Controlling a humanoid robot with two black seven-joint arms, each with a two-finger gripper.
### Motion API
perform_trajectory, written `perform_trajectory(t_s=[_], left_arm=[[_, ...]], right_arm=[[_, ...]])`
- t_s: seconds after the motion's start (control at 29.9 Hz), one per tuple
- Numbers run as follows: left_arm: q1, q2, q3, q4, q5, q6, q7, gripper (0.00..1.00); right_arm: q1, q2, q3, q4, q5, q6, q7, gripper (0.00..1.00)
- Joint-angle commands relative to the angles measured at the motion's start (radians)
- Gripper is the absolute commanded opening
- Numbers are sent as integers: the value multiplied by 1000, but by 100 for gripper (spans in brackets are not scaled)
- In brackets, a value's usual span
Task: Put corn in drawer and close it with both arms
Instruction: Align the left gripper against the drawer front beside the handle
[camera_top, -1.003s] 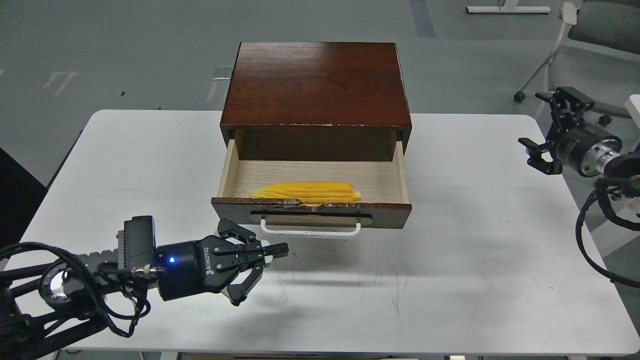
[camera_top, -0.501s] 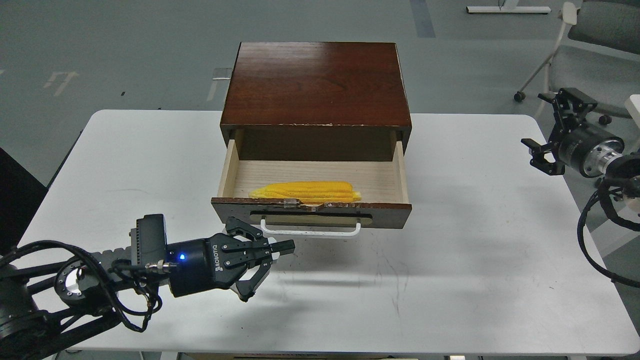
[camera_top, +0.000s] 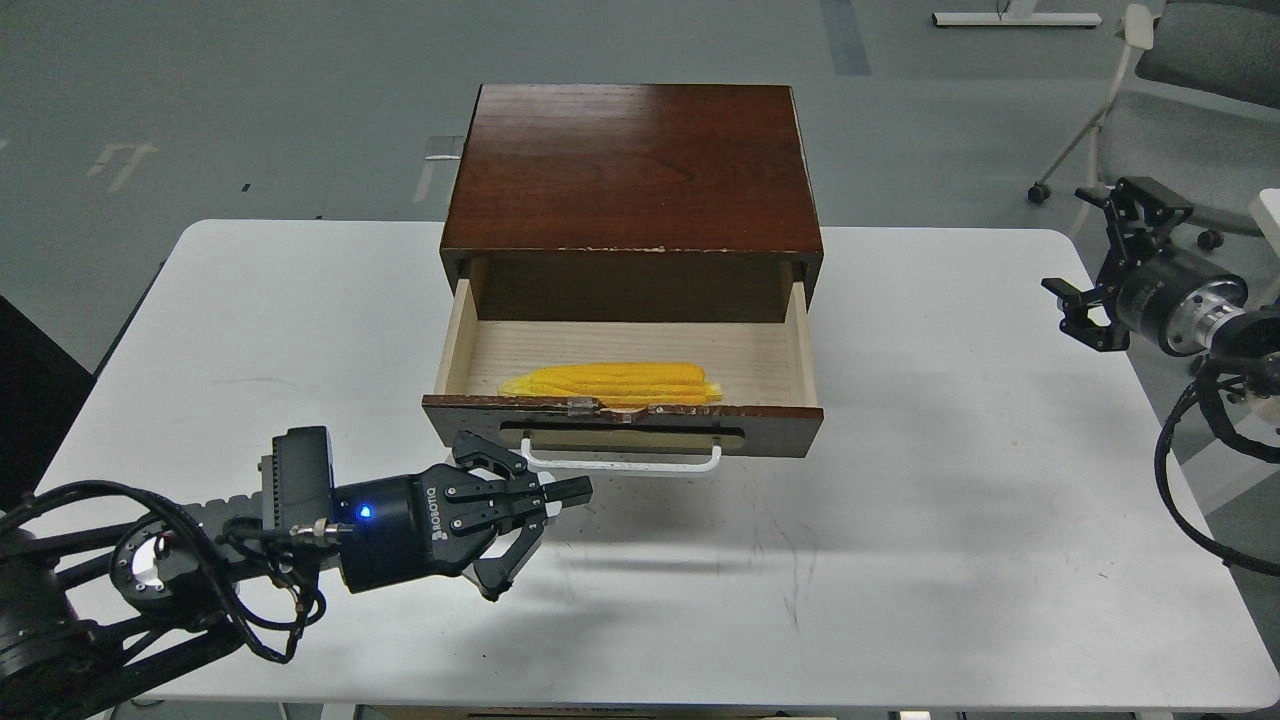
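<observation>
The dark brown drawer (camera_top: 770, 430) is pulled out of its cabinet (camera_top: 632, 165). The yellow corn (camera_top: 612, 383) lies lengthwise on the pale wood floor, close behind the drawer front. The white bar handle (camera_top: 620, 464) faces me. My left gripper (camera_top: 572, 491) is shut and empty, lying sideways just in front of the handle's left end and pointing right. My right gripper (camera_top: 1100, 250) is open and empty, above the table's far right edge, well away from the drawer.
The white table (camera_top: 900, 560) carries the cabinet at its back middle. A grey office chair (camera_top: 1190, 60) stands behind the right arm. Black cables (camera_top: 1175, 480) hang off the right arm at the table's right edge.
My left gripper has moved right and a little forward, closer to the handle's left end. My right gripper shifted slightly right. Drawer and corn have not moved.
</observation>
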Motion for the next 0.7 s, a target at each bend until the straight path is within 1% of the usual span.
perform_trajectory(t_s=[0.0, 0.2, 0.37, 0.67], left_arm=[[0, -6, 0, 0, 0, 0, 0, 0], [0, -5, -3, 5, 0, -2, 0, 0], [0, 0, -9, 5, 0, -59, 0, 0], [1, -5, -20, 5, 0, -84, 0, 0]], right_arm=[[0, -1, 0, 0, 0, 0, 0, 100], [0, -1, 0, 0, 0, 1, 0, 100], [0, -1, 0, 0, 0, 1, 0, 100], [-1, -1, 0, 0, 0, 1, 0, 100]])
